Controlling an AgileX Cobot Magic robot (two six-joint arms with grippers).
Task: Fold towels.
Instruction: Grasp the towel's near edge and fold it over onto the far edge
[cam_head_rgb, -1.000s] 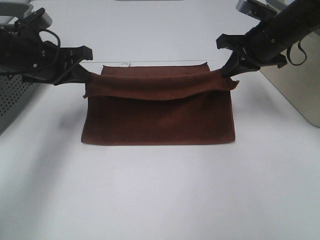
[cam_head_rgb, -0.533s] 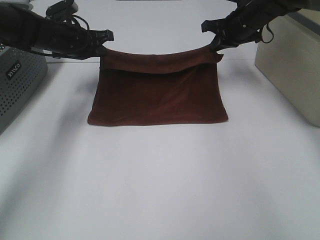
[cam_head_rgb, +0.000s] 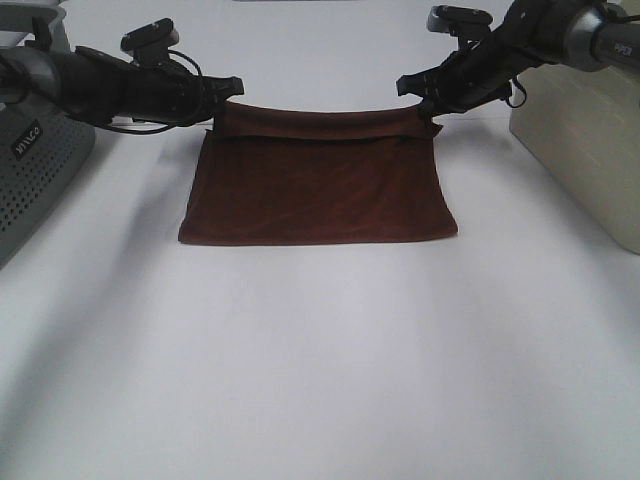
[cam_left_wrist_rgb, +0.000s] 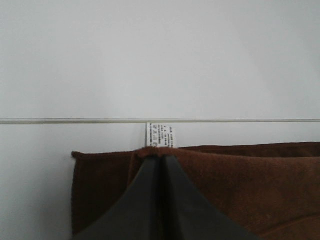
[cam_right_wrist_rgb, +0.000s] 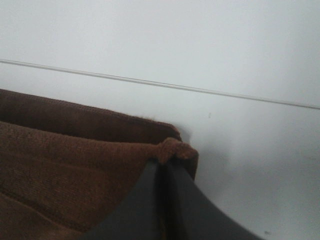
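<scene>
Both pincers are clamped tight on cloth: the left gripper (cam_head_rgb: 225, 100) pinches one far corner of the towel (cam_head_rgb: 318, 195), the right gripper (cam_head_rgb: 428, 108) the other. It lies on the white table (cam_head_rgb: 320, 380), the gripped edge doubled over to the far side, corners held level, I'd guess so the fold lands square, white tag (cam_left_wrist_rgb: 160, 135) peeking out just beyond

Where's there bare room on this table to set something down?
Widest bare patch: the white tabletop in front of the dark reddish-brown terry towel. Narrower strips separate the towel from the grey perforated box on the left and the beige box on the right. Crowded: the towel's far corners, pinched by the left pincer and right pincer.
</scene>
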